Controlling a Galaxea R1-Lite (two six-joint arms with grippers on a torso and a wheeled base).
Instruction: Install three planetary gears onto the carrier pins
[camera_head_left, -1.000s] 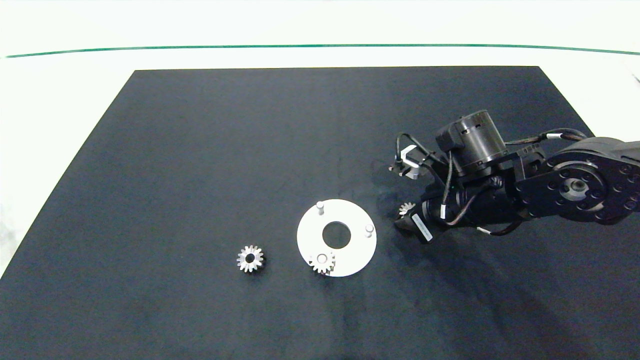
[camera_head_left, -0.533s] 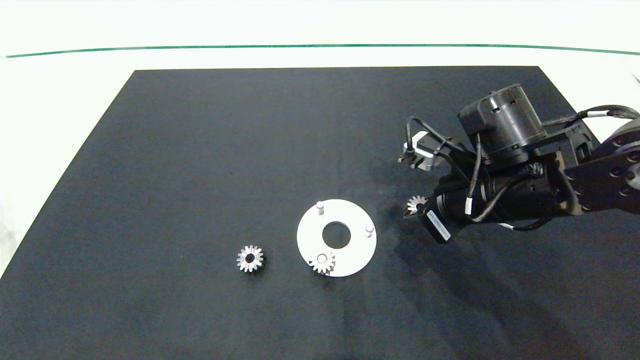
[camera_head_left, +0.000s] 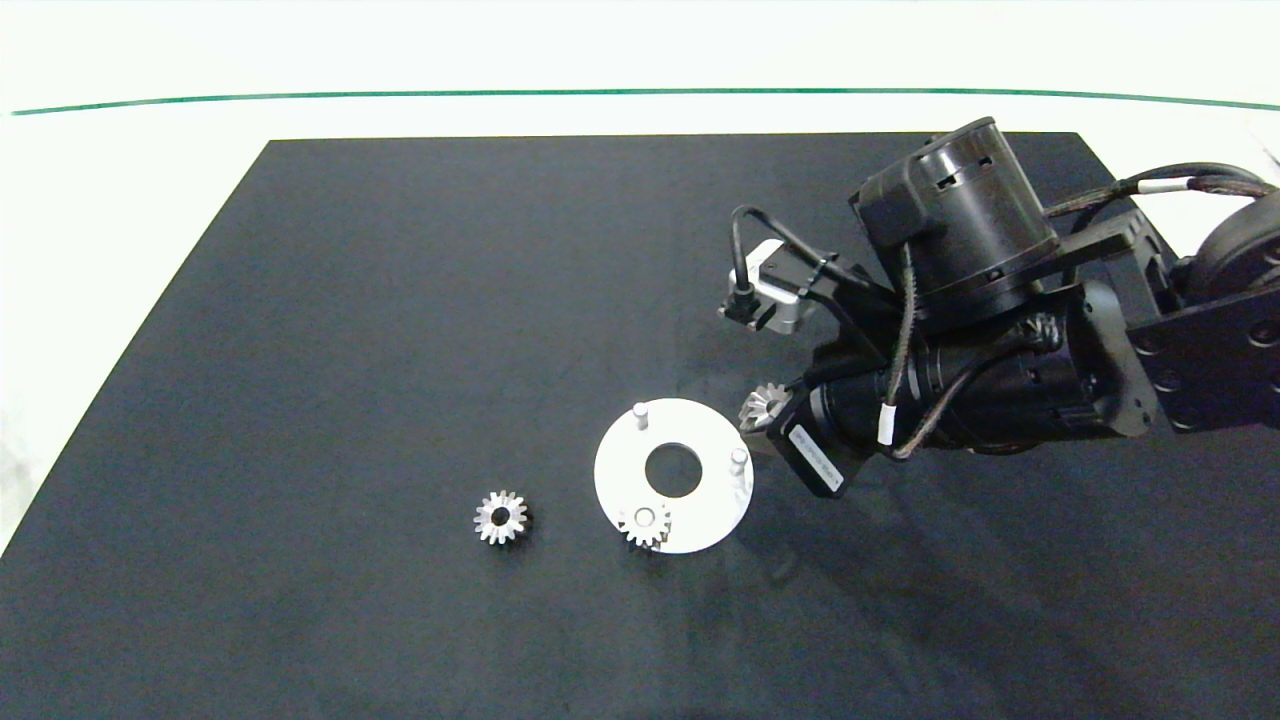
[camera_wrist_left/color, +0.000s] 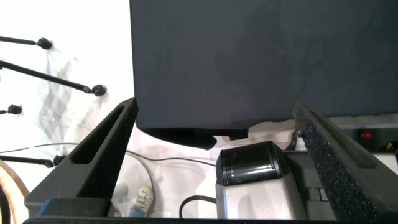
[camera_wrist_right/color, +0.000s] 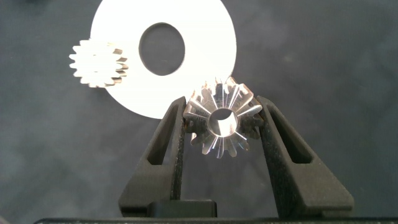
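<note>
A flat white disc (camera_head_left: 712, 500) lies mid-mat with two bare carrier pins (camera_head_left: 640, 413) (camera_head_left: 738, 460). On its third pin sits one planetary gear (camera_head_left: 643, 524), which the right wrist view also shows (camera_wrist_right/color: 97, 62) on the disc (camera_wrist_right/color: 205, 37). A second gear (camera_head_left: 500, 517) lies loose on the mat left of the disc. My right gripper (camera_head_left: 765, 410) is shut on the third gear (camera_wrist_right/color: 221, 118), holding it in the air just right of the disc, close to the right-hand pin. My left gripper (camera_wrist_left/color: 214, 143) is parked off the table, open and empty.
The black mat (camera_head_left: 400, 300) covers most of the white table (camera_head_left: 120, 180), with a green line (camera_head_left: 400, 96) at the far edge. The left wrist view shows the mat's edge (camera_wrist_left/color: 249, 118), a shoe (camera_wrist_left/color: 143, 198) and cables below.
My right arm first drew back to the right, then swung left with its gear, from well clear of the disc to its right rim. The other gears and the disc stayed put.
</note>
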